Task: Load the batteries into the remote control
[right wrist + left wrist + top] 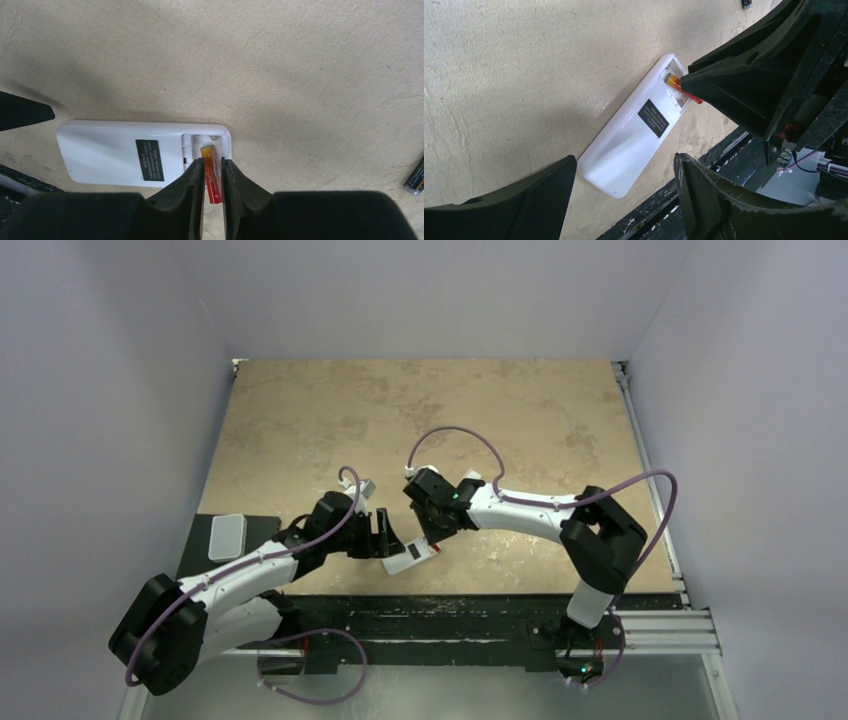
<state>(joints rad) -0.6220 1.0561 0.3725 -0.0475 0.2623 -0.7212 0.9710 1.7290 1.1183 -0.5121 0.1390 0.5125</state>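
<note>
The white remote control [410,557] lies back up near the table's front edge, its battery bay uncovered at one end [110,155]. The reddish-orange battery [209,151] rests slanted, its orange end in the bay and its red end sticking out past the remote's edge [676,85]. My right gripper [212,161] straddles this battery with jaws only narrowly parted; a thin gap shows on one side. The dark battery [415,177] lies loose on the table, away from the remote. My left gripper [624,165] hovers open over the remote's other end, touching nothing.
A light-grey rounded plate [228,536] sits on a dark mat at the left. The black metal rail [724,160] of the table's front edge runs just beside the remote. Pale walls enclose the tan tabletop [420,420] on three sides.
</note>
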